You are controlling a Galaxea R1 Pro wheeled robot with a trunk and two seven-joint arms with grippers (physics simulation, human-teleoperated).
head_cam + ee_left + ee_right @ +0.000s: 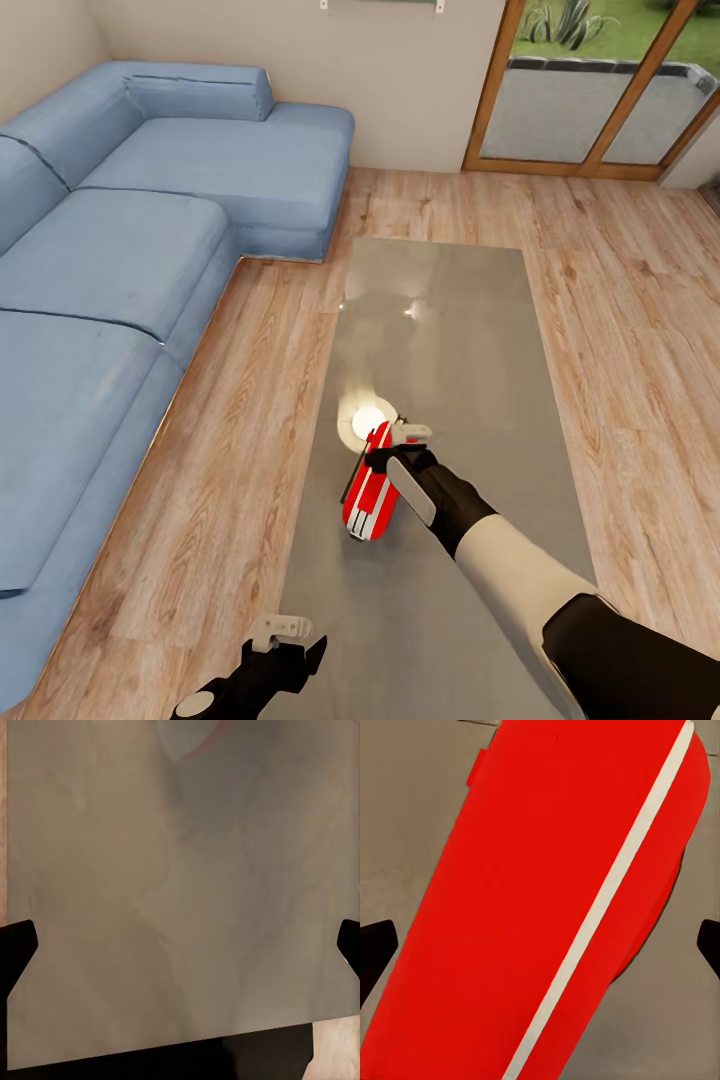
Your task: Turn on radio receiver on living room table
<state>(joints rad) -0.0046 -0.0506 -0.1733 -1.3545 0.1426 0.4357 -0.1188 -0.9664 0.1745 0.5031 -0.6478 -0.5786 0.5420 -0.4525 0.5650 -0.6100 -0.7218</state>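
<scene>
The right arm reaches up from the lower right of the head view, its right gripper (400,450) directly over the radio receiver (368,492) lying on the table (450,330) at lower centre. Its fingertips (376,945) stand spread wide, straddling the red body. The left gripper (285,640), bottom left, hangs spread over bare tabletop.

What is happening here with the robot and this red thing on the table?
The robot stands at the end of a grey coffee table beside a blue sofa. Its right gripper is down at the red radio receiver, which lies on the tabletop; its fingers stand wide apart, not gripping. The left gripper hangs open over the table's near edge, holding nothing.
</scene>
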